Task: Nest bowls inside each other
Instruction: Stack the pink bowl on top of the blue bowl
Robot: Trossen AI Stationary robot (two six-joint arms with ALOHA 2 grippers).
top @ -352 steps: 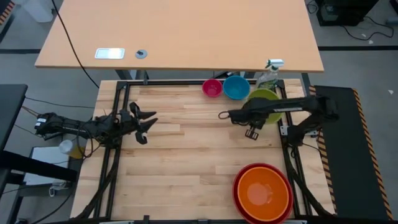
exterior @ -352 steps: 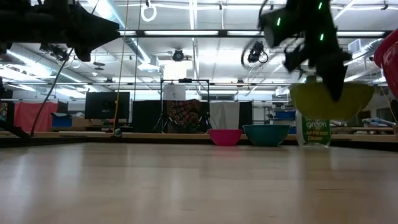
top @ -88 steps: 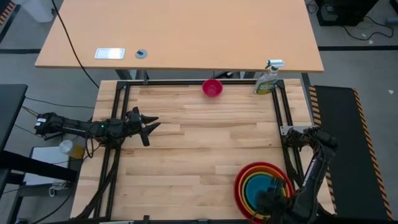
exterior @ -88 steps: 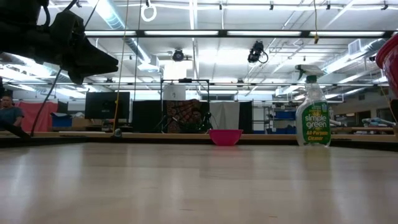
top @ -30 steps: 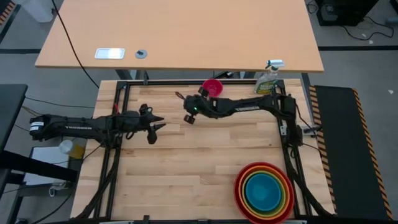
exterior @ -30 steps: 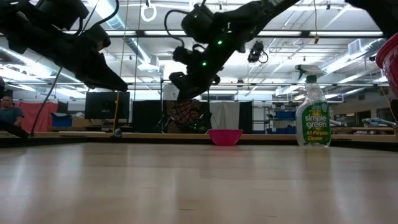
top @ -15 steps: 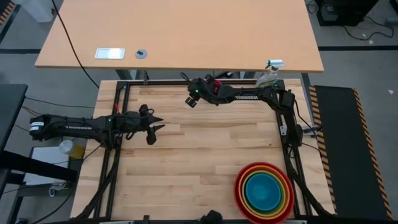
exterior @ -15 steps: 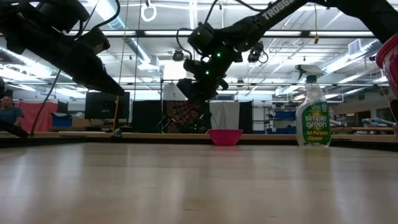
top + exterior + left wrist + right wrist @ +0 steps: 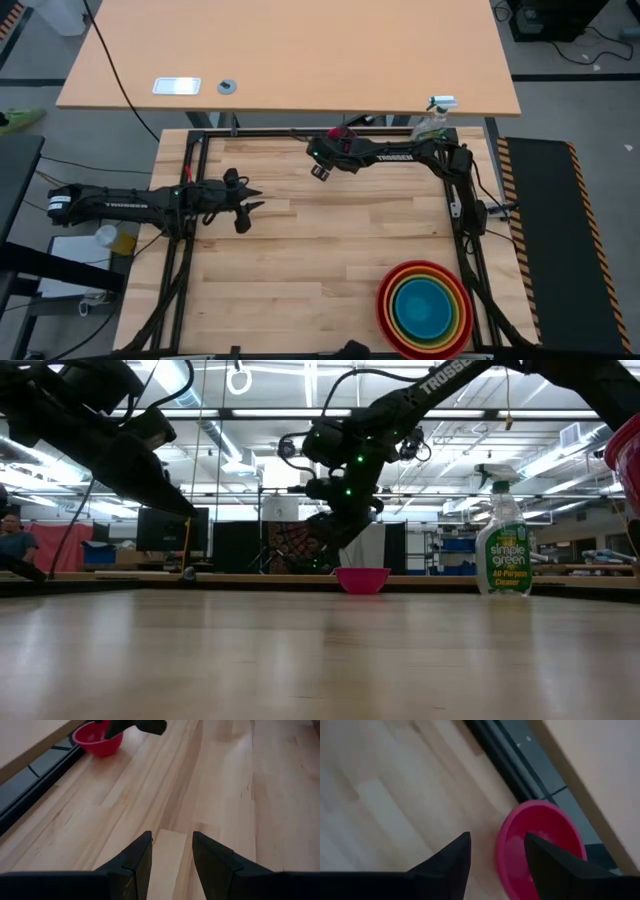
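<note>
The pink bowl stands upright on its base at the table's far edge, also visible in the low view. My right gripper hovers over it, open and tipped down, with the bowl's near rim between its fingers and nothing touching. In the low view this gripper is just above the bowl. The red, orange, green and blue bowls sit nested at the near right. My left gripper waits open above the table's left side.
A spray bottle stands at the far right corner, to the right of the pink bowl, and shows in the low view. A black frame rail runs along the far edge behind the bowl. Bare wood lies mid-table.
My right gripper has swung toward the table's far edge and to the left, over the pink bowl, and has tipped further downward. The green and blue bowls have moved into the stack at the near right; the pink bowl has not moved.
</note>
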